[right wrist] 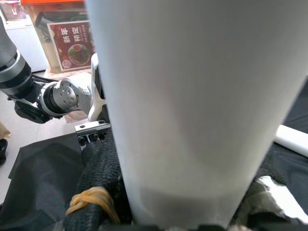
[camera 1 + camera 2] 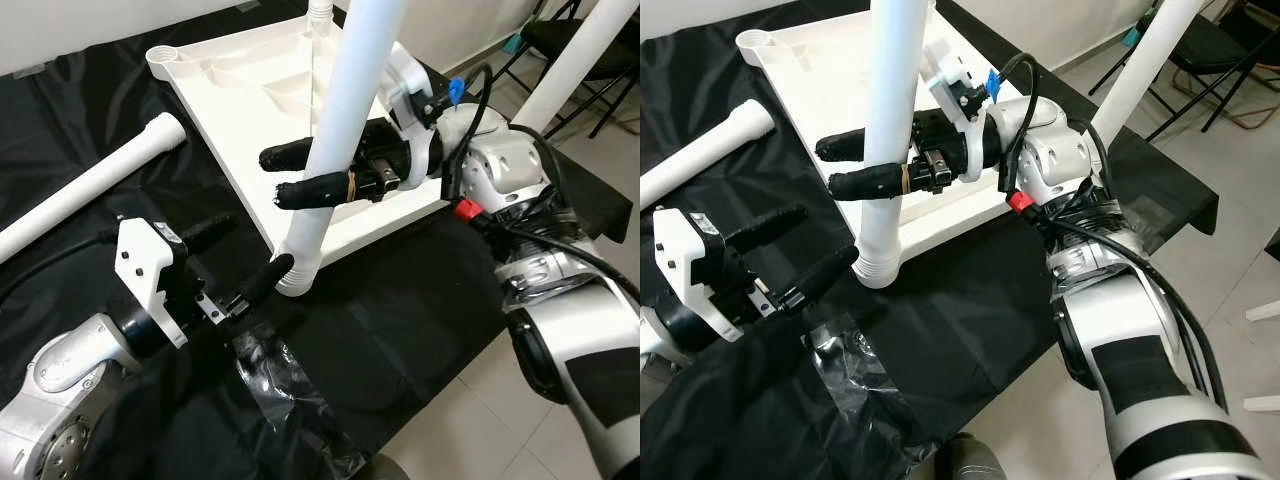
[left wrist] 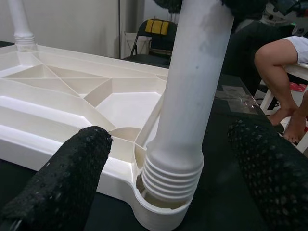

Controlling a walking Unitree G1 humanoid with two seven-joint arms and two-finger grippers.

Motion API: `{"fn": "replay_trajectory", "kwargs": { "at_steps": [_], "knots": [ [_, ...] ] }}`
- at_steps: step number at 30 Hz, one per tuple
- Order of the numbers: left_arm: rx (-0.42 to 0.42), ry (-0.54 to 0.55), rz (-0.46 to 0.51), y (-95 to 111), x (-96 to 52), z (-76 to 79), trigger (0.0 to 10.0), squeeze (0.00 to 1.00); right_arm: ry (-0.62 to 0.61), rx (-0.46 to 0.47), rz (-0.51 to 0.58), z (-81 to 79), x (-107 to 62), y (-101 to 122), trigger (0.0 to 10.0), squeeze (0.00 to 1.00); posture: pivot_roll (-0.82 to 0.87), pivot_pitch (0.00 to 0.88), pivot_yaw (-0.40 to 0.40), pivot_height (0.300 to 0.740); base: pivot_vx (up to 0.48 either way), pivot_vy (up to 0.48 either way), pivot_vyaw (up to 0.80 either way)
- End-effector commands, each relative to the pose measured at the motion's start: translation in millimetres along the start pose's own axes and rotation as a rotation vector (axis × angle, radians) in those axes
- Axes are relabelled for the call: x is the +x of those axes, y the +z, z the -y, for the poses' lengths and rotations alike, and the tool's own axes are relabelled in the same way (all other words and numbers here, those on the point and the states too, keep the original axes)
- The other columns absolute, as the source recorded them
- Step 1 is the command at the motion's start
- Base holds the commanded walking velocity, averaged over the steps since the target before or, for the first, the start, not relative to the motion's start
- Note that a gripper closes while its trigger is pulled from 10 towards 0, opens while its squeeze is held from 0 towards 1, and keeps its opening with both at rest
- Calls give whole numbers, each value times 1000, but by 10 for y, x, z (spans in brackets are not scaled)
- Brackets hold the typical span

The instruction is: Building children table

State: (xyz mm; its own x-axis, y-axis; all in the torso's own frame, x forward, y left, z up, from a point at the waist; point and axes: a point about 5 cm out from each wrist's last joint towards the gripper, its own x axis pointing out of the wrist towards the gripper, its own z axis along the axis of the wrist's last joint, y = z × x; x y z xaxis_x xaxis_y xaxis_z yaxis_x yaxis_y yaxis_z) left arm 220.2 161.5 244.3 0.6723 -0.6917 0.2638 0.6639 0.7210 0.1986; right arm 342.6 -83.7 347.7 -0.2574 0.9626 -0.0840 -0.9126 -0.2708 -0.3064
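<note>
Black folding chair (image 2: 570,50), tiled floor (image 2: 470,400)

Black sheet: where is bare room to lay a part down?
Free: the black sheet between the tabletop edge and tiled floor, and beyond the loose leg. Crowded: the corner socket, where right gripper holds the upright leg and left gripper waits.

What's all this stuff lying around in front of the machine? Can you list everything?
Tabletop: one, white, upside down on the black sheet, ribbed underside up.
Held leg: one, white tube, upright, ribbed end in the tabletop's near corner socket.
Loose leg: one, white, lying on the sheet to the left.
Far leg: one, white, standing at a far corner.
Black sheet: one, covering the floor.
Folding chair: one, black, far right.
Person's legs: bare, seated nearby.
Right hand: black fingers shut on the held leg.
Left hand: open, beside the socket.
</note>
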Motion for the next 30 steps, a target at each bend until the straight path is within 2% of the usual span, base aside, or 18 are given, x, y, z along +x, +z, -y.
{"fn": "replay_trajectory", "kwargs": {
  "at_steps": [1, 6, 9, 19, 30],
  "knots": [
    [1, -19, -9, 23, -25, 42, 10000, 0, 13, -13, -22, 8, -7, 35, 10000, 0, 46, 355, -96, 740, 0, 0, 0],
    [-3, -21, -7, 28, -18, 53, 10000, 0, 19, -14, -31, 21, 3, 55, 10000, 0, 39, 364, -98, 740, 0, 0, 0],
    [-14, -23, -6, 45, -13, 98, 10000, 0, 74, -7, -101, 28, 126, 23, 10000, 0, 31, 386, -109, 740, 0, 0, 0],
    [-31, -18, -8, 48, -25, 148, 10000, 0, 104, 8, -183, 64, 230, -13, 10000, 0, 13, 401, -124, 740, 0, 0, 0],
    [-44, -12, -7, 36, -8, 166, 10000, 0, 115, -9, -169, 126, 348, 31, 10000, 0, 0, 396, -133, 740, 0, 0, 0]
  ]
}}
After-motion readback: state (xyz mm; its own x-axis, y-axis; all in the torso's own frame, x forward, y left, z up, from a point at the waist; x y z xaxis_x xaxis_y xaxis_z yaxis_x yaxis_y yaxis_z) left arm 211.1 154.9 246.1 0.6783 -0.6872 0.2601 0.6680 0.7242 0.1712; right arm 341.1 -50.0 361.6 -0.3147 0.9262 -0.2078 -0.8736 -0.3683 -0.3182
